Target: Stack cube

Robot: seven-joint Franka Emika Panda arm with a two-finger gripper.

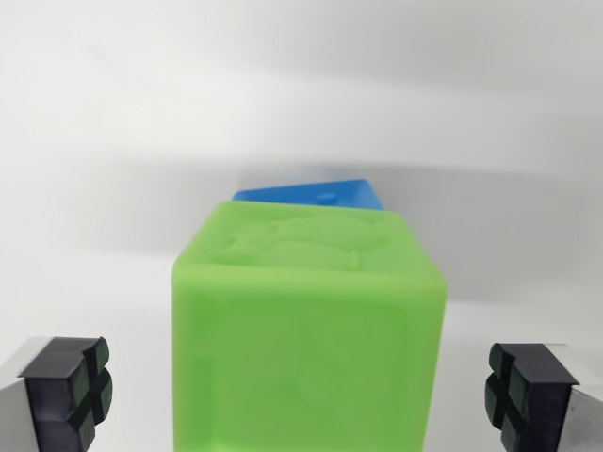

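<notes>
A large translucent green cube (306, 330) with an embossed figure on its top fills the middle of the wrist view. Behind it, mostly hidden, a blue cube (316, 193) shows only its top edge. My gripper (301, 395) is open: its two black fingertips (71, 386) stand at the lower corners of the picture, one on each side of the green cube, with clear gaps between the pads and the cube's sides. Nothing is held.
A plain white tabletop (113, 141) stretches around both cubes, with a soft shadow band behind them.
</notes>
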